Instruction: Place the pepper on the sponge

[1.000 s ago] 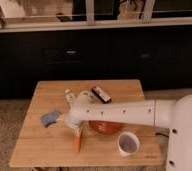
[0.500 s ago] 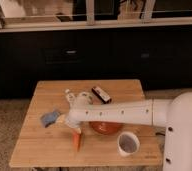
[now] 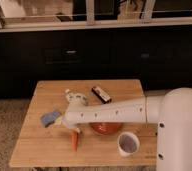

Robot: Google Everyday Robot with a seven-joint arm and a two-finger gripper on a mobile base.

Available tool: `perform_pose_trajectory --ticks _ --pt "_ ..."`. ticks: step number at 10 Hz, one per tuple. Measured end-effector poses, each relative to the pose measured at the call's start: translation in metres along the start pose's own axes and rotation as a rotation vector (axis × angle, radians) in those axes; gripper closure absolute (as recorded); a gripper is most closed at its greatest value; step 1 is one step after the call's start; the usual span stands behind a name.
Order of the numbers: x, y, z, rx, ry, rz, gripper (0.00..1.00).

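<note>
The pepper (image 3: 75, 140), slim and orange, points down toward the table's front edge just below my gripper (image 3: 71, 129). The gripper is at the end of the white arm (image 3: 114, 113), which reaches in from the right across the wooden table (image 3: 39, 147). The gripper's tip meets the pepper's upper end. The sponge (image 3: 51, 118), a small blue-grey pad, lies flat on the table a little up and left of the gripper, with nothing on it.
An orange bowl (image 3: 107, 128) sits partly under the arm, right of the pepper. A white cup (image 3: 128, 144) stands near the front right. A dark bar (image 3: 101, 94) and a white tube (image 3: 74, 95) lie toward the back. Dark cabinets stand behind.
The arm's end and the pepper have shifted a little to the left, toward the sponge. The sponge, bowl and cup have not moved.
</note>
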Motion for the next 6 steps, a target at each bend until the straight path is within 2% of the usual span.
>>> perform_pose_trajectory --ticks 1,2,4,6 --pt "-0.001 0.000 0.004 -0.004 0.003 -0.012 0.20" --pt "-0.003 0.001 0.009 -0.008 0.003 -0.020 0.25" --pt "-0.004 0.000 0.014 -0.017 0.006 -0.027 0.43" --pt "-0.004 0.004 0.011 -0.022 0.003 -0.019 0.64"
